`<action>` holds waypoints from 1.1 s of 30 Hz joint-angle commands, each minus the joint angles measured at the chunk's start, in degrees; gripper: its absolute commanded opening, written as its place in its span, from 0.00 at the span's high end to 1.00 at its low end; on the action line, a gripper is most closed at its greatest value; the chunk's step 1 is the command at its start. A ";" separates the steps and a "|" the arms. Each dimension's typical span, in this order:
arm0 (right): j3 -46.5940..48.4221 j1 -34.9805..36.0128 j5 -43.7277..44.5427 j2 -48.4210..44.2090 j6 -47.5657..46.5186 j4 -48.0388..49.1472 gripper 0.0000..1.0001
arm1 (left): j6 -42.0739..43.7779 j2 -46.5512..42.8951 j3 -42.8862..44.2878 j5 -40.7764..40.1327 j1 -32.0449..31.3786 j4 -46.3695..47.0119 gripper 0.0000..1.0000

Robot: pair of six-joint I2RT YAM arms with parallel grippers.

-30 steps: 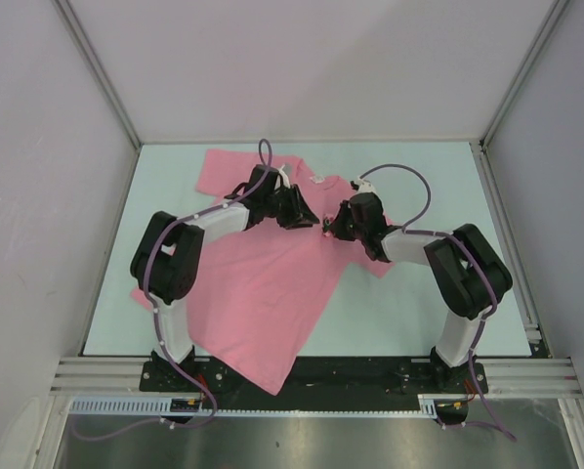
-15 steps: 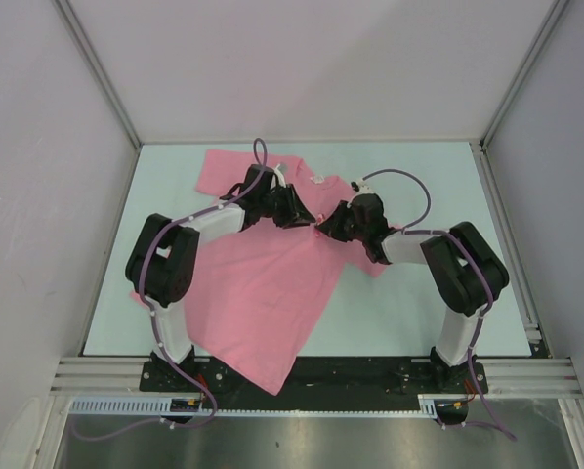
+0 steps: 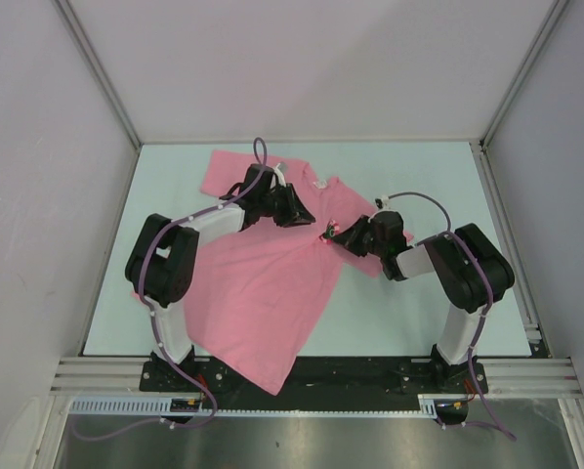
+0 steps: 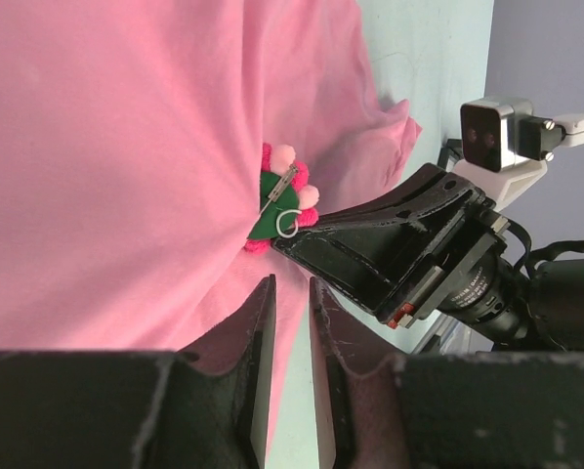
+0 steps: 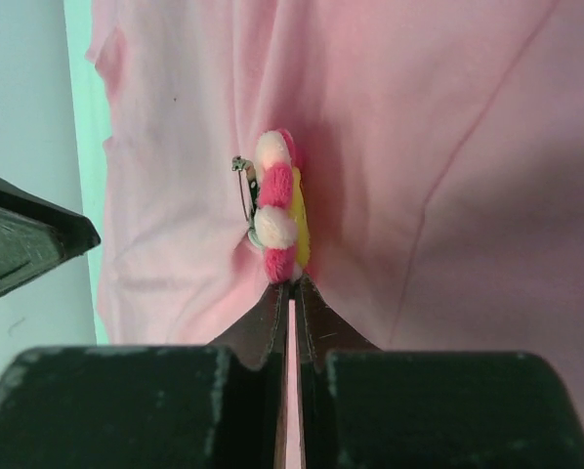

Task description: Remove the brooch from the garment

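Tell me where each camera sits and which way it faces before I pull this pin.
Top external: above and behind the robot, looking down on the garment; left arm and right arm show.
Left wrist: on the left arm, facing the brooch; left gripper fingers at the bottom.
Right wrist: on the right arm, facing the brooch edge-on; right gripper pinching it.
Shared: both wrist views see the brooch.

Pink/white-petal brooch (image 5: 277, 217) edge-on, green back w/ pin showing, against bunched pink tee (image 3: 263, 293)
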 commanded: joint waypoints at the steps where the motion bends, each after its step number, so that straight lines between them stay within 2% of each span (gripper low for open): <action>1: -1.52 -1.10 -2.05 0.10 -0.02 3.78 1.00 | 0.10 1.35 1.59 1.33 -0.50 1.45 0.77; 9: -1.43 -1.89 -4.07 0.46 -2.13 5.27 0.95 | 1.33 5.57 5.20 1.51 -2.52 0.31 0.79; 15: -1.08 -2.24 -4.95 1.25 -2.75 5.37 0.92 | 0.81 7.68 4.67 0.89 -2.96 1.10 0.81; 25: 0.24 -1.98 -4.51 0.72 -4.15 3.26 0.82 | -0.69 9.79 3.79 0.98 -3.84 3.65 0.85; 28: 0.76 -2.06 -3.81 -0.33 -5.29 1.77 0.74 | -0.86 10.32 3.71 0.89 -4.45 4.09 0.86; 33: 2.78 -2.06 -2.58 -1.83 -7.76 -1.75 0.55 | -0.87 10.67 3.44 1.06 -4.98 4.61 0.88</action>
